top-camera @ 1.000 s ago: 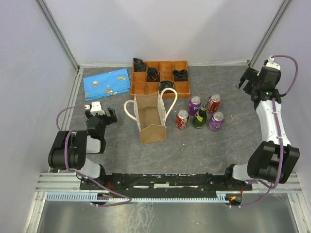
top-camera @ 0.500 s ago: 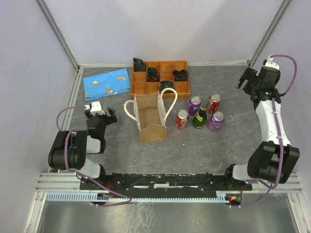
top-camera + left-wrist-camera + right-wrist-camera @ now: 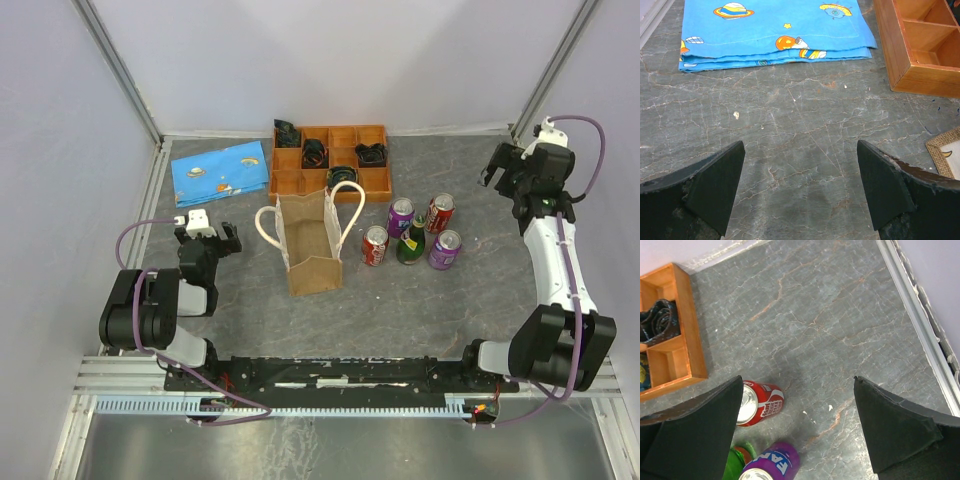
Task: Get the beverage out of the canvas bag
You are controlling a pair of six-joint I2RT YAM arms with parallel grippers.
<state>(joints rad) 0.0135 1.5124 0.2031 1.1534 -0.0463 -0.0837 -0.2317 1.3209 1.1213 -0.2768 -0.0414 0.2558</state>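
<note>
Grey veined, stone-look worktop [image 3: 470, 290], walled by pale panels, with metal rails along left and right edges. Far left: flat folded blue cloth [image 3: 220, 170] with planet prints, thin and soft. Nearer, left fingers [image 3: 710, 185], black and wedge-shaped, spread wide, gripping nothing, bare worktop between them. Centre: canvas bag [image 3: 312, 245], tan, boxy, coarse-woven, upright with mouth open and 2 cream rope handles looped up. Just behind, orange-brown wooden tray [image 3: 290, 182] of square compartments. Just right of bag, tight cluster of 4 shiny cans [image 3: 375, 245] and 1 green bottle [image 3: 411, 242], all standing outside it. Open worktop beyond. Far right, right fingers [image 3: 895, 430] splayed wide, empty, raised near the far corner.
</note>
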